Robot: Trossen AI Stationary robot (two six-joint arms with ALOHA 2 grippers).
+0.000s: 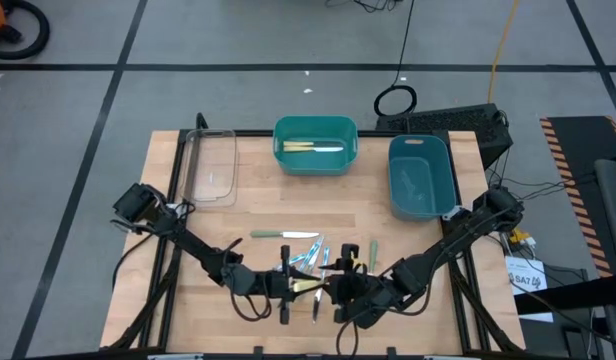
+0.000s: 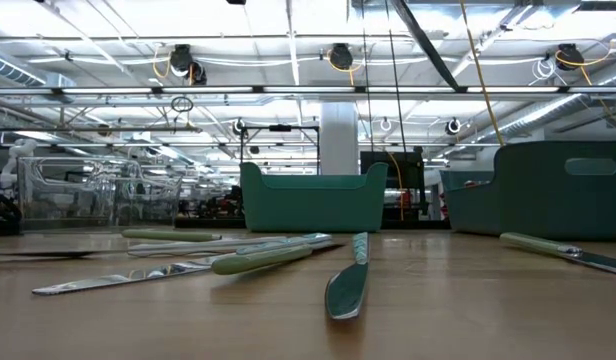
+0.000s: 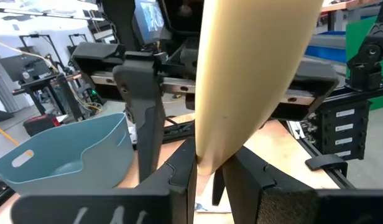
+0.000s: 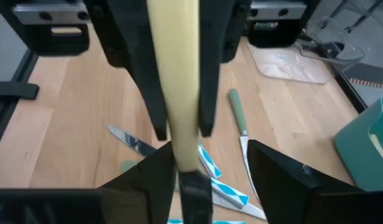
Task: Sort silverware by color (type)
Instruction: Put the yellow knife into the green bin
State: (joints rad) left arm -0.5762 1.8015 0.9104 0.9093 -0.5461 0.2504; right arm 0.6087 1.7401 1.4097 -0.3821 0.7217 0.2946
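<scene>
Left gripper (image 1: pixel 300 285): well above the loose pile on the wood table (image 1: pixel 408 215), meeting my right gripper head-on. In the left wrist view a yellow-handled utensil (image 3: pixel 253 74) stands between my fingers (image 3: pixel 179 177); they look closed on its lower end.

Right gripper (image 1: pixel 338 287): just beside the left one, facing it. In the right wrist view the same yellow handle (image 4: pixel 176 93) runs up between the opposing dark fingers (image 4: pixel 154 93); my own fingers (image 4: pixel 142 180) sit either side of its near end, but whether they press on it I cannot tell.

Why held so: my reading is a hand-over between arms, so the piece can be re-gripped and carried to a bin.

Yellow utensil, place: lifted off the pile, between the two grippers, well short of the teal bin (image 1: pixel 315 145).

Loose pile: pale green knife (image 1: pixel 284 234) nearest the teal bin; blue-handled pieces (image 1: pixel 308 255) and a green one (image 1: pixel 372 250) behind it, just ahead of the grippers.

Teal bin: already holds two yellow-handled pieces (image 1: pixel 313 148), so I judge yellow belongs there.

Blue bin (image 1: pixel 420 176): beside the teal bin, nothing sorted visible inside.

Clear tray (image 1: pixel 210 165): on the teal bin's other side.

Progress: early; most silverware unsorted.
</scene>
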